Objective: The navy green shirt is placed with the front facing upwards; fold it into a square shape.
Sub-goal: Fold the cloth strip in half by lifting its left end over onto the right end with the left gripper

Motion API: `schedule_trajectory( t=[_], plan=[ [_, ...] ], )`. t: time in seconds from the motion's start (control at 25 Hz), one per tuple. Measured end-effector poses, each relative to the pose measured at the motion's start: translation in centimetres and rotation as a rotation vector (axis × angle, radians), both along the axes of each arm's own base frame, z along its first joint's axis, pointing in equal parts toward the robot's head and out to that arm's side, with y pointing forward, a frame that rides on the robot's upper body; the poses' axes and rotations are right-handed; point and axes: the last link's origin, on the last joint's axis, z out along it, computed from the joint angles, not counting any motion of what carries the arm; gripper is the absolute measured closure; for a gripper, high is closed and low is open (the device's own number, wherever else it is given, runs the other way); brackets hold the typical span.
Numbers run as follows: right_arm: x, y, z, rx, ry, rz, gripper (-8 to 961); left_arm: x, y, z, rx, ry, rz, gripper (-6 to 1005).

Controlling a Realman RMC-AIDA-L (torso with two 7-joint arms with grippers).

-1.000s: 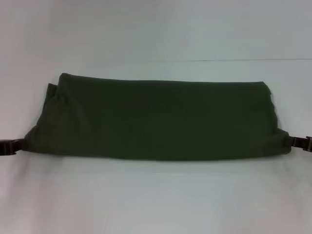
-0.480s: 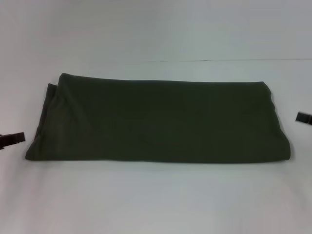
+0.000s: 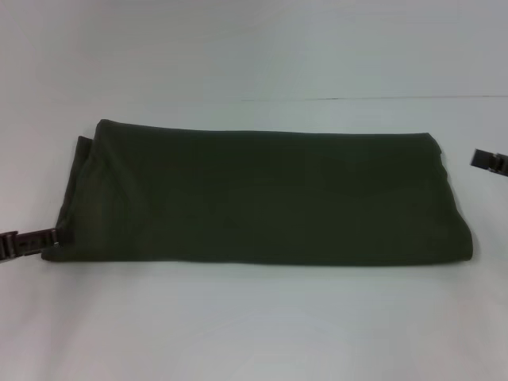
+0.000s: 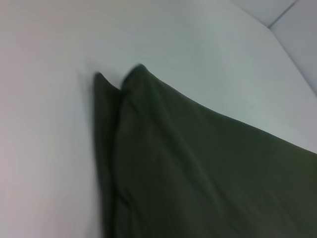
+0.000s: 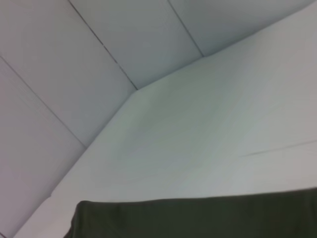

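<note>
1. Desk (image 3: 254,325): white surface. The near strip in front of the shirt is bare in the head view.
2. Navy green shirt (image 3: 262,198): lies flat on the desk, folded into a long horizontal band, roughly centred in the head view. Only plain dark olive fabric faces up. The near edge is a smooth rounded fold running almost the full width.
3. Left pincer (image 3: 32,240): low at the left margin of the head view, at the shirt's near-left corner. Its tip meets the cloth edge there; contact versus just beside cannot be settled. Cannot tell whether the fingers are parted or closed, as only a dark bar shows.
4. Left wrist view: the shirt (image 4: 198,168) fills the lower part of the picture. Two layers are staggered at the corner, with a lower layer peeking out beside the upper one. The white desk (image 4: 49,124) lies around it.
5. Shirt's left end, head view: the same stagger shows at the far-left corner, where a narrow lower layer sticks out past the top layer.
6. Right pincer (image 3: 490,161): at the right margin of the head view, level with the shirt's far-right part, clearly apart from the cloth with white desk between. Cannot tell its state; only a short dark piece is in the picture.
7. Right wrist view: a strip of the shirt (image 5: 198,218) along the lower edge, white desk (image 5: 208,129) beyond it, then pale wall panels (image 5: 74,74).
8. Far side, head view: a thin dark seam line (image 3: 357,98) runs across the white surface behind the shirt.
</note>
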Motion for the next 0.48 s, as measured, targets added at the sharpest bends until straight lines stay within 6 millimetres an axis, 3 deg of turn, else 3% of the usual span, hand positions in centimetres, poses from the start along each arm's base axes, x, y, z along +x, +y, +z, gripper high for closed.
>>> schedule_trajectory(
  t=[0.16, 0.28, 0.48],
  plan=[
    [-1.1, 1.0, -0.3, -0.010, -0.004, 0.032, 190, 0.6, 0.2, -0.3, -0.039, -0.039, 0.029, 195],
    [-1.8, 1.6, -0.3, -0.012, -0.006, 0.055, 119, 0.8, 0.4, -0.5, -0.062, -0.046, 0.054, 110],
    [-2.6, 2.3, -0.5, -0.027, -0.017, 0.081, 31, 0.0, 0.6, -0.7, -0.078, -0.020, 0.149, 112]
  ],
)
